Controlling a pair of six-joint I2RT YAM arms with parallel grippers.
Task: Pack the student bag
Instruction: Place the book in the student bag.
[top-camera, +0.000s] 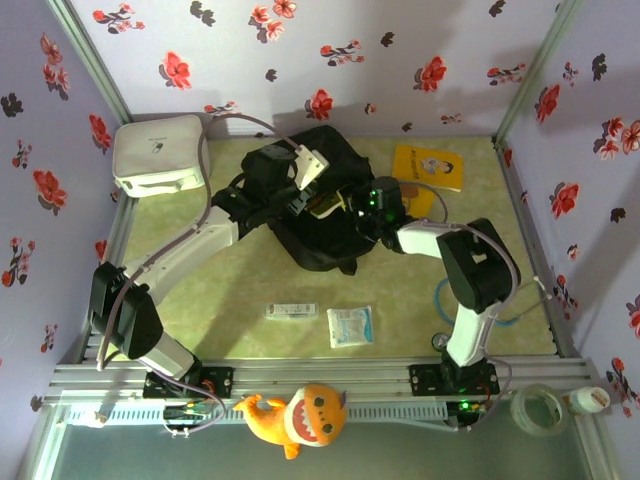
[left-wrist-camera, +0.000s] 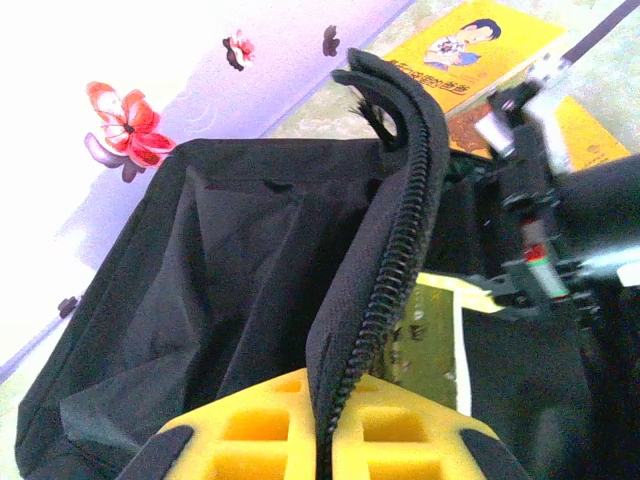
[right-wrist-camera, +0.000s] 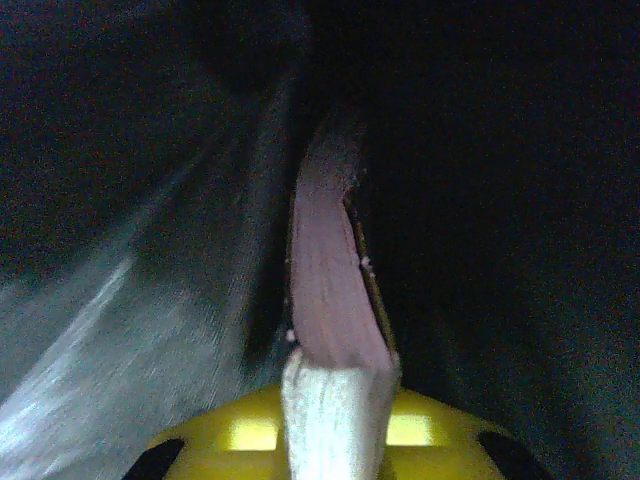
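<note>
Rear-centre of green desk (top-camera: 250, 290): large black soft fabric backpack (top-camera: 318, 248), mouth open. Left tool (left-wrist-camera: 325, 425) clamped on its zipper rim. Right tool (right-wrist-camera: 340, 425) inside it, pinching thin book (right-wrist-camera: 325, 270) edge-on.

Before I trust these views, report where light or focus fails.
Top external: even light, but the student bag is a detail-less black mass. Left wrist: wall blown out white, zipper sharp. Right wrist: very dark, the book smeared and its near end overexposed.
</note>
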